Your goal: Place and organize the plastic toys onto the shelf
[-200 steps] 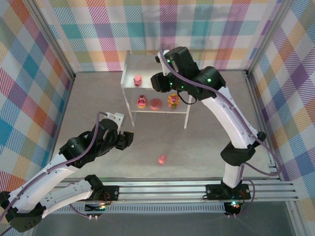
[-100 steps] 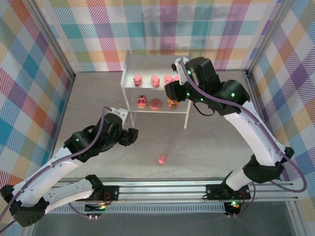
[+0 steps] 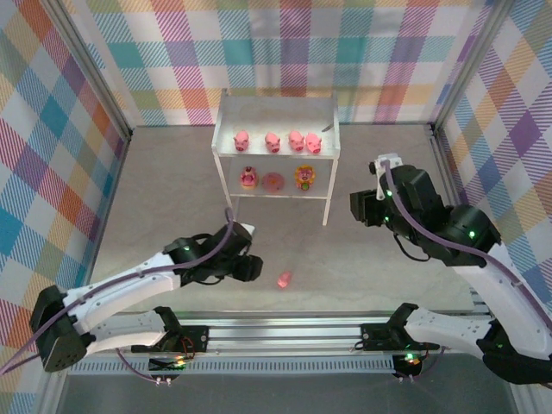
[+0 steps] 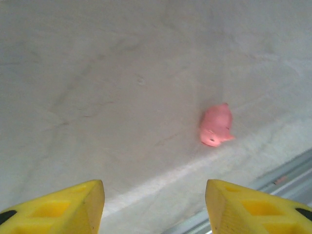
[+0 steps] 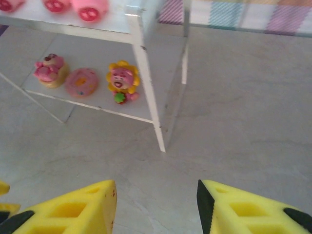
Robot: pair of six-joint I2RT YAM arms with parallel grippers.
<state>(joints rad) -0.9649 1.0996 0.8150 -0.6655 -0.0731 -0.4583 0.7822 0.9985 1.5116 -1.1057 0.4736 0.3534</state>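
The left gripper (image 4: 153,207) hangs low over the grey table (image 4: 97,73). Its yellow fingers (image 4: 58,207) are spread apart with nothing between them. A loose pink pig (image 4: 215,125) lies on the table ahead of the fingers and off to their right, clear of both. In the view from above, this pig is just beside the tip of the left gripper.

The right gripper (image 5: 156,204) also has its jaws parted and empty. The white shelf (image 5: 148,83) stands ahead of it and to its left, with one thin leg nearest the fingers. Four pink pigs (image 3: 272,141) stand in a row on the shelf's upper tier. On the lower tier, ahead and left of the right fingers, a pink-red figure (image 5: 48,69), a pink ring donut (image 5: 81,82) and a yellow-petalled figure (image 5: 123,80) sit side by side without touching.
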